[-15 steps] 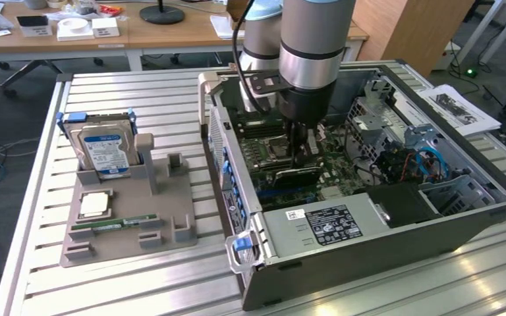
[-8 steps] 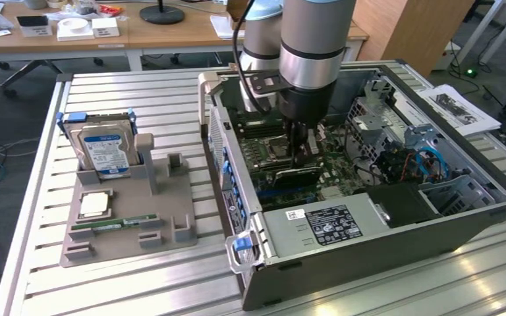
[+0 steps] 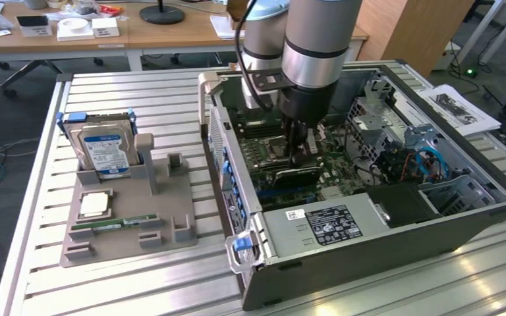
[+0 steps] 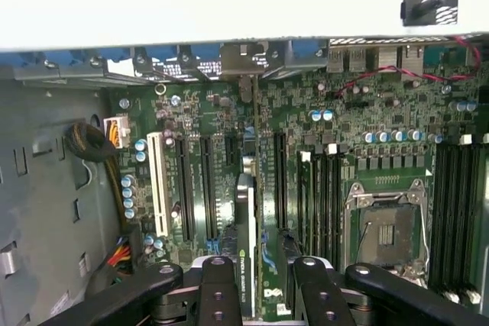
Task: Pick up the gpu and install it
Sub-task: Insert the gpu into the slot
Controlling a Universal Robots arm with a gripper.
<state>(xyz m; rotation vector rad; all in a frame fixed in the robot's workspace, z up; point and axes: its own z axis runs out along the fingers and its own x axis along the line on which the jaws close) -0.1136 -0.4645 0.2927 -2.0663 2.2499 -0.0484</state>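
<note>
We have the gpu (image 4: 246, 250) on edge between the jaws of the gripper (image 4: 256, 284), which are part open and don't grip it as it stands in its motherboard (image 4: 382, 150) slot inside the computer case (image 3: 464, 224). To seat it well, we should keep it upright and lined up along its slot (image 4: 208, 188).

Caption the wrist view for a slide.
Part-open gripper over the gpu on edge in its motherboard slot inside the open case.
</note>
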